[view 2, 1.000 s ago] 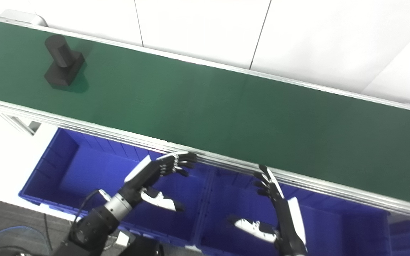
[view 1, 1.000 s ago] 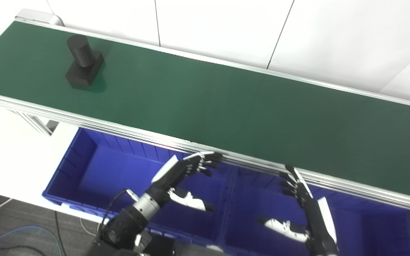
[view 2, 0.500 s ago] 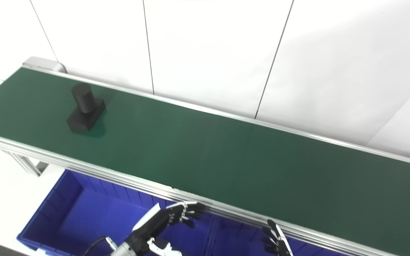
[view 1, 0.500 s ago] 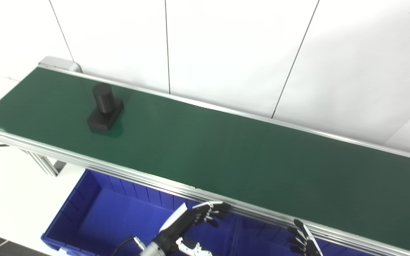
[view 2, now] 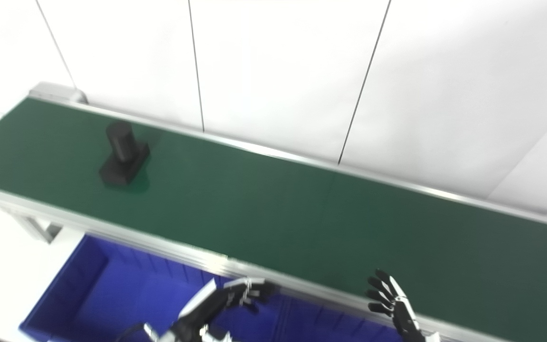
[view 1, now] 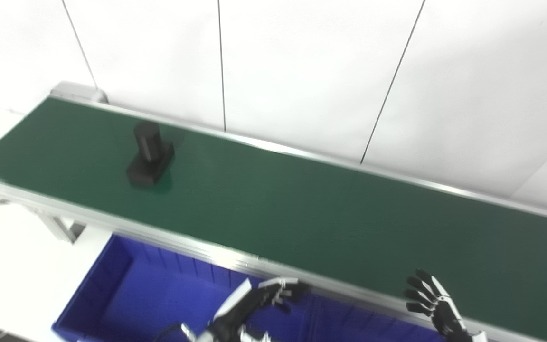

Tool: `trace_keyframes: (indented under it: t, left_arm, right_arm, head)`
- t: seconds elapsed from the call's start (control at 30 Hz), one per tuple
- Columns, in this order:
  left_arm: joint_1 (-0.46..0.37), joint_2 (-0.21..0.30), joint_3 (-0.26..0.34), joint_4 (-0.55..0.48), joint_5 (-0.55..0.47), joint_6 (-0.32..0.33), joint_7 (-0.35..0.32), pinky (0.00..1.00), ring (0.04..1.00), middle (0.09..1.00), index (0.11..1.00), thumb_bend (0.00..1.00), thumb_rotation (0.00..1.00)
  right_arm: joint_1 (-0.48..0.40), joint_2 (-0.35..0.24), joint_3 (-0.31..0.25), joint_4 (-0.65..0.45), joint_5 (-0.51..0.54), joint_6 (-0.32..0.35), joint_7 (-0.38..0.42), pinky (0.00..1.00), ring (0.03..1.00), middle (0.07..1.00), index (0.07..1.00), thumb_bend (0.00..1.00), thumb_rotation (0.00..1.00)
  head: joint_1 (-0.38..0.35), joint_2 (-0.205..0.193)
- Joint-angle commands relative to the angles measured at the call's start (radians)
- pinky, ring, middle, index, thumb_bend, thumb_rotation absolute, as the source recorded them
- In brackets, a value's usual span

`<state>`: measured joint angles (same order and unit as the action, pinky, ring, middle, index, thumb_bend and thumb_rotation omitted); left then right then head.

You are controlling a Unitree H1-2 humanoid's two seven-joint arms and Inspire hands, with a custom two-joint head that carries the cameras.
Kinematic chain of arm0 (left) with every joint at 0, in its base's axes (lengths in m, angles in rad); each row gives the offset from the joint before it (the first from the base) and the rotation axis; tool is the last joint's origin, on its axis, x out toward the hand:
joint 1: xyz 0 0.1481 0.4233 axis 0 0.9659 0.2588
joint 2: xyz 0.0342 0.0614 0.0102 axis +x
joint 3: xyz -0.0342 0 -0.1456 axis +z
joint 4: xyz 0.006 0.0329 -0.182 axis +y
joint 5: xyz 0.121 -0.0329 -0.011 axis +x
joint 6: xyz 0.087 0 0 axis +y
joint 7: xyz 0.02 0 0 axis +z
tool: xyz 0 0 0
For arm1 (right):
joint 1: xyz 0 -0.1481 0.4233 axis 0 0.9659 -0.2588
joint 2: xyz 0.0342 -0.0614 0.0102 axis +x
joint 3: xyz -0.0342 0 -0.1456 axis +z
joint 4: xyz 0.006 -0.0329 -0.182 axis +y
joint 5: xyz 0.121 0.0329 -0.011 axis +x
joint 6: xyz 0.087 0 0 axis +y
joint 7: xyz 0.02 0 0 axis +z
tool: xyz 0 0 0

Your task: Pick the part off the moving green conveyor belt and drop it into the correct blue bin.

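Note:
A black part [view 1: 149,155], a cylinder standing on a block base, rides upright on the green conveyor belt [view 1: 302,209] near its left end. My left hand [view 1: 254,304] hovers over the blue bin [view 1: 126,289] just below the belt's near rail, fingers loosely curled and holding nothing. My right hand [view 1: 437,306] reaches up over the near rail at the lower right, fingers spread and empty. Both hands are far from the part.
The belt's aluminium rails [view 1: 159,235] run along both long sides. A white panelled wall [view 1: 302,71] stands right behind the belt. A second blue bin compartment [view 1: 359,323] lies to the right of the first, below the belt.
The camera tilted up over the second. The part has ridden a little to the right along the belt. My right hand has risen over the near rail; the left hand keeps its place.

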<state>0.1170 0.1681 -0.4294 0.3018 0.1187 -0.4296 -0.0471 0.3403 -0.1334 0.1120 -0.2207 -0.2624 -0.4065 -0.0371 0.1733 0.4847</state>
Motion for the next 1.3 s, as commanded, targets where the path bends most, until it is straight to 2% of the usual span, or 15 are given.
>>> trace_keyframes:
  t: [0.0, 0.07, 0.13, 0.47, 0.67, 0.9, 1.03, 1.27]
  left_arm:
    - [-0.021, 0.005, -0.012, -0.010, 0.000, -0.040, 0.022, 0.67, 0.752, 0.793, 0.783, 0.96, 0.24]
    - [-0.024, 0.005, -0.017, -0.008, -0.003, -0.040, 0.026, 0.69, 0.752, 0.786, 0.780, 0.97, 0.24]
    - [-0.026, 0.007, -0.024, -0.006, -0.001, -0.040, 0.033, 0.67, 0.747, 0.783, 0.780, 0.97, 0.24]
    - [-0.026, 0.035, -0.047, -0.030, -0.014, -0.040, 0.044, 0.63, 0.738, 0.804, 0.796, 0.96, 0.25]
    - [-0.014, 0.048, -0.035, -0.051, -0.039, -0.040, 0.020, 0.63, 0.747, 0.812, 0.800, 0.97, 0.25]
    - [0.019, 0.080, -0.014, -0.093, -0.035, -0.040, 0.006, 0.65, 0.744, 0.799, 0.800, 1.00, 0.28]
    - [0.044, 0.089, 0.013, -0.106, -0.067, -0.040, -0.031, 0.64, 0.748, 0.806, 0.803, 1.00, 0.25]
    - [0.069, 0.088, 0.039, -0.130, -0.058, -0.040, -0.057, 0.63, 0.764, 0.824, 0.819, 1.00, 0.28]
  right_arm:
    - [-0.033, -0.002, 0.001, -0.079, 0.032, -0.011, 0.018, 0.61, 0.716, 0.811, 0.898, 0.79, 0.25]
    - [-0.058, -0.002, 0.001, -0.115, 0.044, 0.010, 0.030, 0.61, 0.721, 0.816, 0.902, 0.79, 0.27]
    - [-0.093, -0.002, -0.002, -0.139, 0.040, 0.024, 0.042, 0.61, 0.713, 0.809, 0.904, 0.81, 0.35]
    - [-0.212, 0.010, 0.004, -0.188, -0.009, 0.130, 0.088, 0.54, 0.674, 0.787, 0.899, 0.84, 0.44]
    - [-0.293, 0.020, 0.028, -0.189, -0.037, 0.225, 0.132, 0.52, 0.644, 0.742, 0.867, 0.85, 0.41]
    - [-0.353, 0.032, 0.055, -0.180, -0.031, 0.290, 0.171, 0.57, 0.689, 0.767, 0.881, 0.82, 0.34]
    - [-0.380, 0.034, 0.065, -0.174, -0.038, 0.321, 0.187, 0.59, 0.708, 0.780, 0.888, 0.80, 0.36]
    - [-0.427, 0.033, 0.086, -0.146, -0.082, 0.351, 0.195, 0.62, 0.712, 0.787, 0.890, 0.79, 0.42]
  head:
    - [0.001, 0.000]
    - [0.001, -0.002]
    - [-0.001, -0.002]
    - [-0.003, -0.003]
    - [-0.002, 0.006]
    - [0.000, 0.016]
    - [0.000, 0.022]
    - [-0.001, 0.028]
